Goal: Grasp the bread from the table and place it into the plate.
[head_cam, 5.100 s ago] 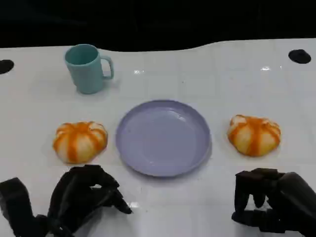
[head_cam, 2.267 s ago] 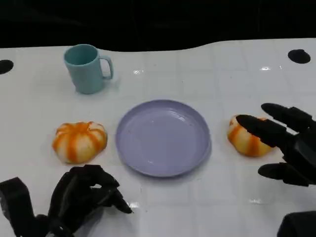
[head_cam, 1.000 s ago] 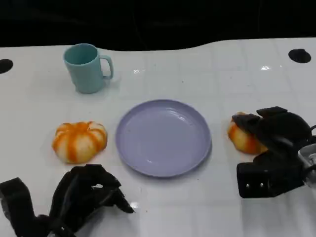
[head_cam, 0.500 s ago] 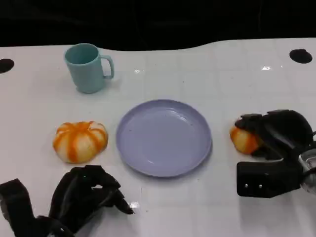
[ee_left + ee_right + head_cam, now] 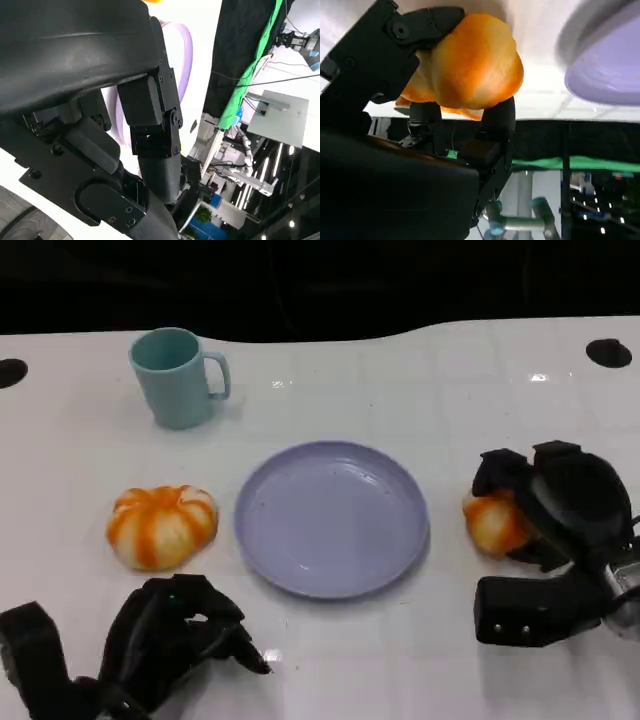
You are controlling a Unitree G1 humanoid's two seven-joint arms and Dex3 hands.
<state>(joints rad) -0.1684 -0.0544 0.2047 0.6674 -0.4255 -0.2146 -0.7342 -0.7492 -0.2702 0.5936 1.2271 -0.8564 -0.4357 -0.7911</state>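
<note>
The bread (image 5: pixel 492 522) on the right side of the table (image 5: pixel 420 380) sits wrapped in the right hand (image 5: pixel 555 502), whose black fingers (image 5: pixel 498 471) curl over its top and far side, so just its near left part shows orange. In the right wrist view the same bread (image 5: pixel 470 65) is clamped between the fingers (image 5: pixel 425 22), with the rim of the plate (image 5: pixel 605 55) close by. From the head view the bread lies just beside the right edge of the lilac plate (image 5: pixel 331 517), which holds nothing. Whether the bread rests on the table or is lifted off it cannot be told.

A second bread (image 5: pixel 161 525) lies on the table to the left of the plate, apart from it. Just in front of it the left hand (image 5: pixel 175 640) hangs above the table near its edge, fingers curled in on nothing. A teal mug (image 5: pixel 176 377) stands upright farther back on the left, handle toward the right.
</note>
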